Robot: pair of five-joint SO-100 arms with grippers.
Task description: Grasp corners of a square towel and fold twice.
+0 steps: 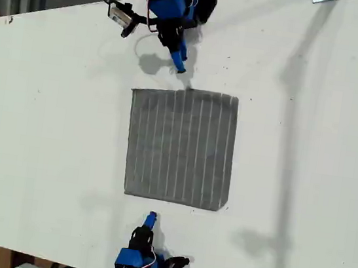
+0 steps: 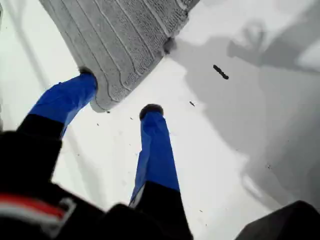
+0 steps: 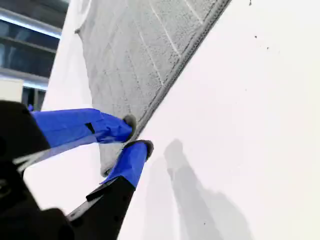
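My first claw (image 2: 120,95) released, my second claw (image 3: 137,135) nearly clenched, flat towel (image 1: 180,146), stripes running arm to arm.

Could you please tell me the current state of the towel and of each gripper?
towel: spread flat on the table, not yet folded.
my first gripper: open, jaws either side of a towel corner.
my second gripper: jaws nearly together at the towel's edge; any grip unclear.

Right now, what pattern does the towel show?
Grey towel with thin pale parallel stripes, clearest in the exterior view.
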